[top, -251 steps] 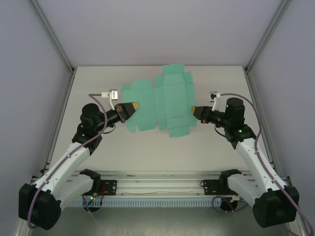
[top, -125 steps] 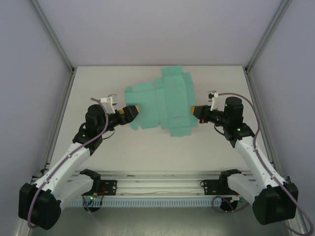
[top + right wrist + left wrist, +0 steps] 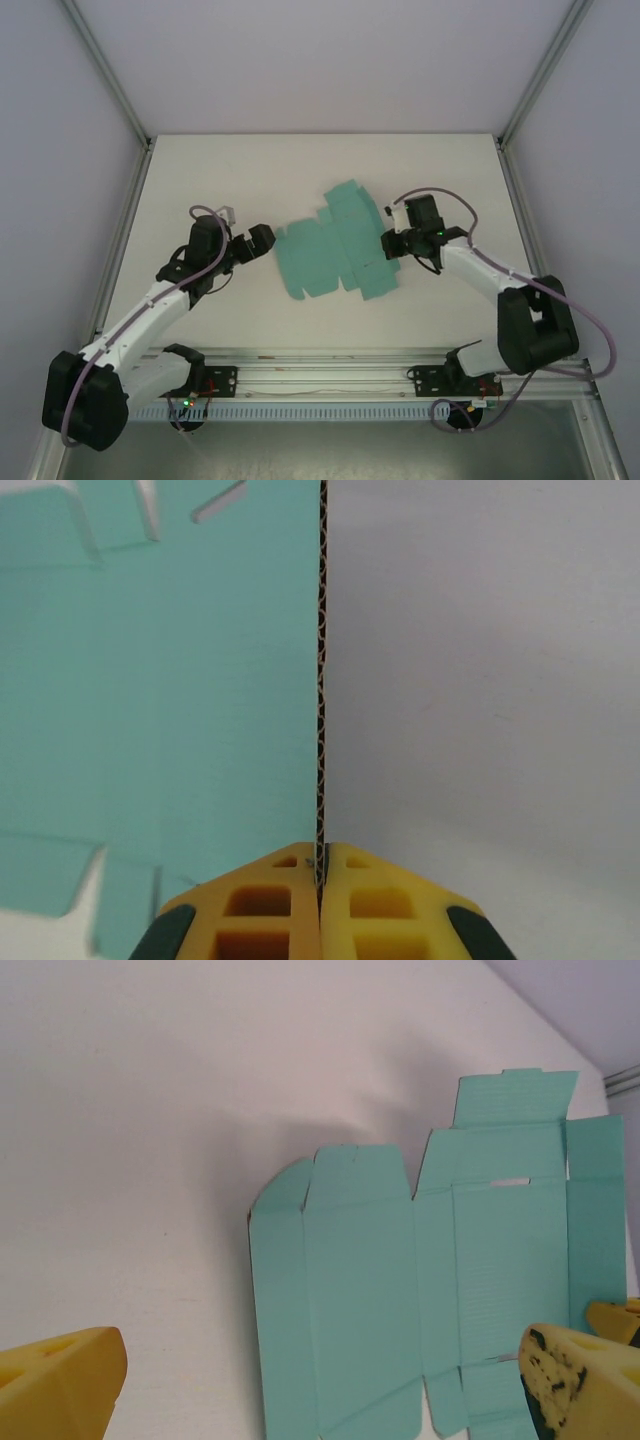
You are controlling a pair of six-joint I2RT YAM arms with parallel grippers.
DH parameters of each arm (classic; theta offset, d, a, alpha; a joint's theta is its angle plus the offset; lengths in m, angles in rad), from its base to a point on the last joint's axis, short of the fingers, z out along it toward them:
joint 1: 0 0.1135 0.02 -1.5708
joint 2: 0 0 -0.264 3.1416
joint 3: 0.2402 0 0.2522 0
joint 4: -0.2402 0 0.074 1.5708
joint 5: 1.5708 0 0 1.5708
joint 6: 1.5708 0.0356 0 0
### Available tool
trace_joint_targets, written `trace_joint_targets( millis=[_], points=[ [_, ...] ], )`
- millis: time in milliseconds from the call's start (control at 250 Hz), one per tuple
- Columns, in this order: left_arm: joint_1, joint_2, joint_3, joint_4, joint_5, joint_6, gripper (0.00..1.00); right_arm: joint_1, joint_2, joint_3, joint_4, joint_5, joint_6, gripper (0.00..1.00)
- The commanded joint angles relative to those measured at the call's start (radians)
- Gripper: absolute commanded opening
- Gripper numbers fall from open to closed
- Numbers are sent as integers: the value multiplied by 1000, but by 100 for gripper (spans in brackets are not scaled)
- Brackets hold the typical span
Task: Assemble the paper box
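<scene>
Left gripper point(image 3: 262, 241) let go of box point(image 3: 335, 250), jaws now wide, just beside its left edge. Right gripper point(image 3: 321, 865) stayed pinched on the right edge. Box sat unfolded mid-table point(image 3: 240, 180), so no folds done yet.

LAYOUT | I see the paper box point(image 3: 335, 252) spread out unfolded at the middle of the tabletop point(image 3: 450, 180) | my left claw point(image 3: 262, 240) sits just beside its left edge | my right claw point(image 3: 390, 243) is at its right edge, with that edge between the fingers | the sheet lies between both claws, beyond the arm bases
</scene>
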Motion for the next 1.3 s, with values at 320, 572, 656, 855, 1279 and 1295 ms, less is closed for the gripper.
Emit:
trace_joint_targets(
  millis=[320, 572, 656, 855, 1279, 1295],
  points=[
    [1, 71, 41, -15, 31, 24, 100, 165, 40, -33, 296, 278, -476, 0],
    [1, 95, 64, -25, 37, 34, 100, 280, 139, -43, 489, 463, -821, 0],
    [2, 103, 77, -32, 41, 39, 100, 309, 184, -63, 615, 527, -938, 0],
    [1, 141, 138, -32, 65, 48, 100, 347, 229, -84, 803, 516, -1043, 0],
    [1, 366, 418, -35, 229, 78, 100, 383, 224, -87, 856, 473, -1099, 0],
    [1, 377, 422, -31, 240, 77, 100, 383, 222, -86, 857, 475, -1097, 0]
  ],
)
